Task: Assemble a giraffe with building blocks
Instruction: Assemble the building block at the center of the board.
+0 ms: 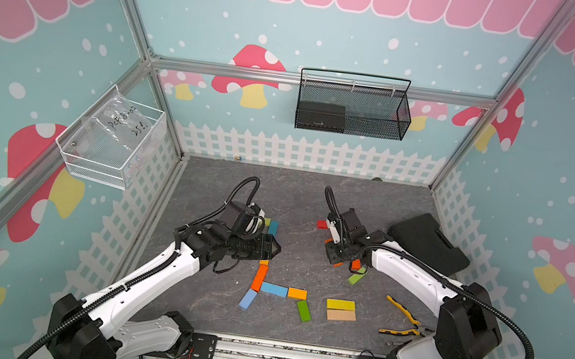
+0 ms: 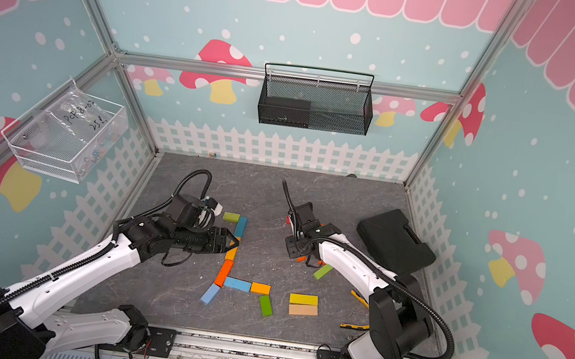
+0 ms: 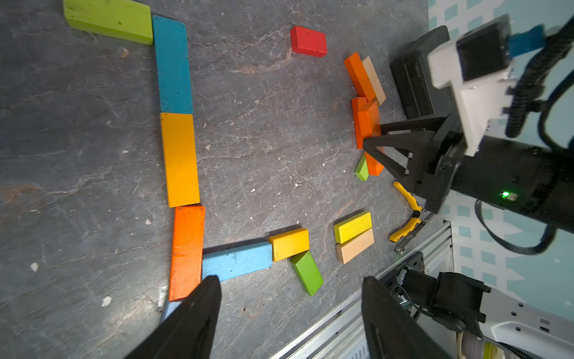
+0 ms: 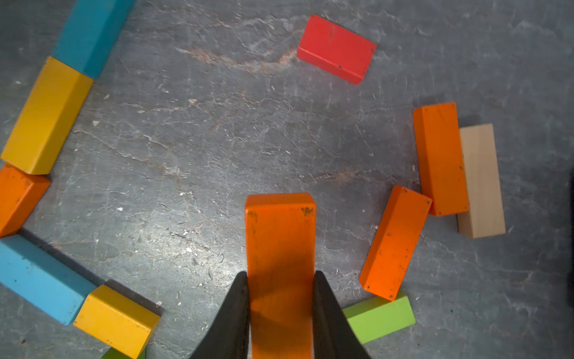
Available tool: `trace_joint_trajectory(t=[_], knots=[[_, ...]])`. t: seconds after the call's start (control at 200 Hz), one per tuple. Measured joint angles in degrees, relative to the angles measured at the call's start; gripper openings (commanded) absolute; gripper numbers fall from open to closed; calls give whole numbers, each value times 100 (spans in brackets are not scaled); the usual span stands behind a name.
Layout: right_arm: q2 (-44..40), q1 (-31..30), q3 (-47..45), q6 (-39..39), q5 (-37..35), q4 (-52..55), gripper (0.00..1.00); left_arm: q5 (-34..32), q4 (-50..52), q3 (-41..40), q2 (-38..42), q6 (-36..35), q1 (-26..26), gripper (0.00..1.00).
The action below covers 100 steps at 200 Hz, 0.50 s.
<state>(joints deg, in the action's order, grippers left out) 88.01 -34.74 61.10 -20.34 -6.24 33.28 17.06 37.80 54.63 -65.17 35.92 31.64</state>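
Blocks [image 1: 278,290] lie flat in a bent chain on your bench [image 1: 313,199], your left tool [image 3: 292,279] spread open over them, while farther out your right tool [image 4: 281,273] pinches an orange block [image 4: 279,230] beside more loose ones.

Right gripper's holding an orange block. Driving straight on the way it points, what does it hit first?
Likely bare table: the orange block clamped in the right gripper leads, with nothing ahead of its tip. The red block sits off that line. Depth is unclear.
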Motion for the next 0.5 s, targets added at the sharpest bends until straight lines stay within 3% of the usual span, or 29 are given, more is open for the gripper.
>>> trace_joint_trajectory(t=[0.5], knots=[[1641, 439, 356, -444, -13, -579, 16, 55, -297, 2, -192, 31, 0, 74]])
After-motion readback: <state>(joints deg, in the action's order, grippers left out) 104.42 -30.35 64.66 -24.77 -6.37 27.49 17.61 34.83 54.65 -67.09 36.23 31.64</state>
